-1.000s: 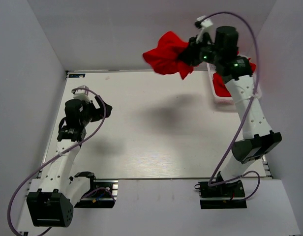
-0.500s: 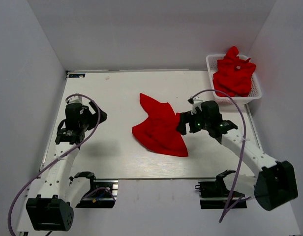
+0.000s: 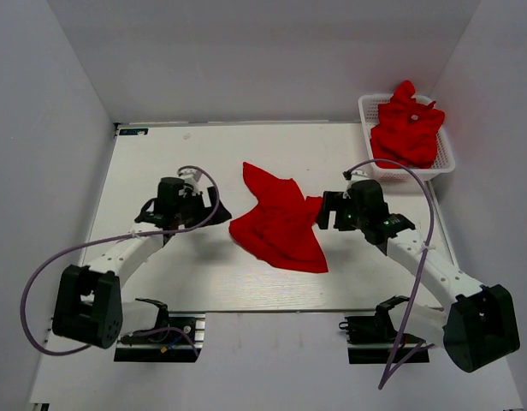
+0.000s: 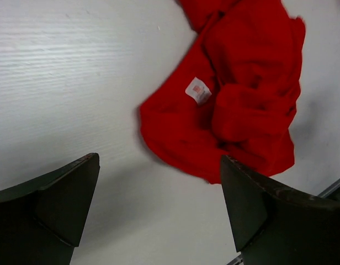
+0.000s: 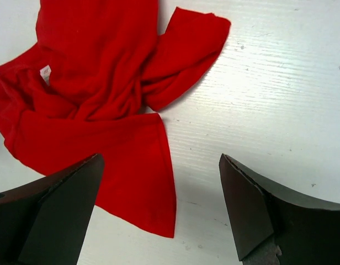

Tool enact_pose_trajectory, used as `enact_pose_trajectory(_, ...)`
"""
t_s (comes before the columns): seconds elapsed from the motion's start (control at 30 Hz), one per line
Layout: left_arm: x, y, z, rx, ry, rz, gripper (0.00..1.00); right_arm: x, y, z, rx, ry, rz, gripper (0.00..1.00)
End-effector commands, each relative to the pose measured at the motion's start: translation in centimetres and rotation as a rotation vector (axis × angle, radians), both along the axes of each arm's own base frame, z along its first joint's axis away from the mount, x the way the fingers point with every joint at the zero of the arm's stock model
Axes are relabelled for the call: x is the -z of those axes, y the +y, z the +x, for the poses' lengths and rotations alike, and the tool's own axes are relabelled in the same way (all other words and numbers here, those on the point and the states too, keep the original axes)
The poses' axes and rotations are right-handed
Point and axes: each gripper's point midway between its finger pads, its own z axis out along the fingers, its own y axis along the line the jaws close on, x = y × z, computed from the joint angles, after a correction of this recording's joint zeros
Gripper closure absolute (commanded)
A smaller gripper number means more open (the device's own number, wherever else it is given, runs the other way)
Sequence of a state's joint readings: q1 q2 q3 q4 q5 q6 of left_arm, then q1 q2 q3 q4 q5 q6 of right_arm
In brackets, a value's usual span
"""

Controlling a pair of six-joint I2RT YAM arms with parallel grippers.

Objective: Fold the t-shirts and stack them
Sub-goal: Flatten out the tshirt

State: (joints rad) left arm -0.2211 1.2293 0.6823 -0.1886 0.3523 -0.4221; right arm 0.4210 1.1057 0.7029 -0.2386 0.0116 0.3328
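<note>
Left end effector spread wide, right end effector likewise, crumpled t-shirt between them

shirt: crumpled bright red cloth t-shirt, heaped on the bench, upper right of view
tag: small white sewn label on the shirt's left side
bench: white wood-grain bench, bare on the left
jaws: two dark jaws at the bottom corners, spread wide, holding nothing
gap: shirt's lower edge reaches in by the right jaw; contact unclear
</note>
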Motion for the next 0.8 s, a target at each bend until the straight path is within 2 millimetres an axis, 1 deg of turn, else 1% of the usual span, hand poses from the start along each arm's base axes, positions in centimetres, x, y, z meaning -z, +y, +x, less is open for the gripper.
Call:
enact_pose_trajectory(0.0,2.1,-2.3,-0.2,0.082,0.007,0.056,0.02,1.0,0.7,-0.9,-0.057,0.035,0.012,0.10)
enact_pose_trajectory(0.03,3.4,-2.3,-0.8,0.089,0.045,0.093,0.02,1.3,0.7,-1.3,-0.068,0.048,0.007,0.10)
enact_pose_trajectory(0.07,3.9,-2.7,-0.8,0.099,0.047,0.137,0.06,2.0,0.6,-1.8,-0.071,0.069,0.006,0.10)
enact_pose_trajectory(0.1,5.1,-2.8,-0.9,0.101,0.083,0.165,0.07,2.7,0.4,-2.5,-0.075,0.089,-0.004,0.10)
enact_pose_trajectory(0.13,5.3,-3.1,-0.8,0.106,0.085,0.174,0.09,2.9,0.3,-2.9,-0.076,0.096,0.001,0.10)
enact_pose_trajectory(0.2,6.2,-3.8,-1.4,0.131,0.107,0.193,0.12,4.3,-0.3,-4.2,-0.068,0.139,-0.008,0.10)
enact_pose_trajectory(0.23,6.3,-4.2,-1.3,0.139,0.099,0.191,0.14,4.5,-0.4,-4.6,-0.049,0.152,0.003,0.10)
enact_pose_trajectory(0.27,6.6,-4.6,-1.1,0.147,0.095,0.199,0.16,5.2,-0.6,-5.3,-0.046,0.177,-0.004,0.10)
enact_pose_trajectory(0.3,6.9,-4.6,-1.1,0.148,0.104,0.202,0.18,6.0,-0.9,-6.2,-0.032,0.212,-0.005,0.10)
enact_pose_trajectory(0.33,6.8,-5.0,-0.8,0.141,0.094,0.205,0.20,6.2,-1.0,-6.5,-0.022,0.224,-0.004,0.10)
enact_pose_trajectory(0.37,7.0,-4.9,-0.5,0.132,0.089,0.212,0.28,6.9,-1.1,-7.2,-0.009,0.253,0.005,0.10)
enact_pose_trajectory(0.4,7.4,-5.2,-0.9,0.136,0.107,0.211,0.32,7.4,-1.0,-7.9,-0.016,0.273,0.010,0.10)
enact_pose_trajectory(0.43,7.3,-5.3,-0.5,0.128,0.091,0.211,0.34,8.1,-1.0,-8.6,-0.018,0.302,0.011,0.10)
enact_pose_trajectory(0.47,7.3,-5.8,-0.4,0.129,0.087,0.199,0.35,8.1,-0.6,-8.8,-0.007,0.319,0.041,0.10)
enact_pose_trajectory(0.5,7.2,-5.9,-0.2,0.128,0.078,0.195,0.40,8.5,-0.6,-9.5,-0.011,0.342,0.037,0.10)
enact_pose_trajectory(0.53,7.5,-6.2,-0.5,0.130,0.093,0.192,0.40,8.8,-0.4,-9.9,-0.014,0.356,0.038,0.10)
enact_pose_trajectory(0.57,8.0,-6.1,-0.5,0.124,0.102,0.203,0.45,9.0,-0.4,-10.1,-0.015,0.364,0.038,0.10)
enact_pose_trajectory(0.6,8.0,-6.0,-0.4,0.112,0.104,0.204,0.55,9.5,-0.3,-10.6,-0.015,0.385,0.033,0.10)
enact_pose_trajectory(0.7,8.7,-6.2,-0.8,0.124,0.122,0.214,0.73,10.1,-0.1,-10.9,-0.011,0.399,0.020,0.10)
enact_pose_trajectory(0.73,8.7,-6.2,-0.8,0.124,0.123,0.214,0.84,10.3,0.2,-11.0,-0.018,0.405,0.011,0.10)
enact_pose_trajectory(0.77,8.7,-6.5,-1.0,0.133,0.122,0.215,0.92,10.4,0.3,-11.0,-0.021,0.406,0.009,0.10)
